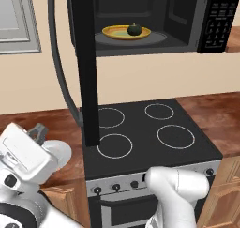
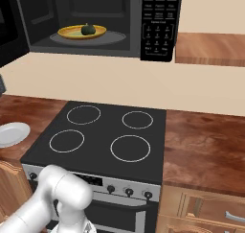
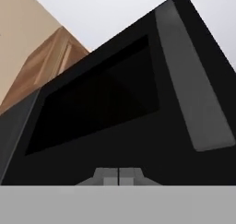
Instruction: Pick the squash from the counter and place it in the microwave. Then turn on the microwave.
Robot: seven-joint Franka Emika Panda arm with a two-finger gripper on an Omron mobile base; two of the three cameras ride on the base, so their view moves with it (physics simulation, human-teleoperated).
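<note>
Sitting on a yellow plate [image 1: 118,33] inside the microwave [image 1: 187,20], the squash [image 1: 134,29] shows as a small dark green ball, a little right of the plate's middle in the left base view. From the right base view the same squash [image 2: 87,29] and plate [image 2: 72,33] rest on the grey floor of the oven's cavity, to the left of the button keypad [image 2: 159,23].

The microwave door [image 1: 87,67] stands wide open, swung out toward the robot; in the left base view it is seen edge-on as a tall black slab reaching down in front of the stovetop [image 1: 150,133]. Its long curved handle [image 1: 58,63] arcs down the left side of that slab.

In the hand view, the hand [image 3: 119,175] is some way off from the outer face of the door [image 3: 115,140], whose dark glass pane [image 3: 99,103] and grey handle [image 3: 193,85] slant across the picture. The two fingertips [image 3: 109,176] are pressed together with no gap and nothing between them.

Below the microwave, the black four-ring stovetop [image 2: 100,136] sits between stretches of reddish-brown counter [image 2: 206,145]. A white plate [image 2: 12,133] lies on the counter left of the stove in the right base view.
</note>
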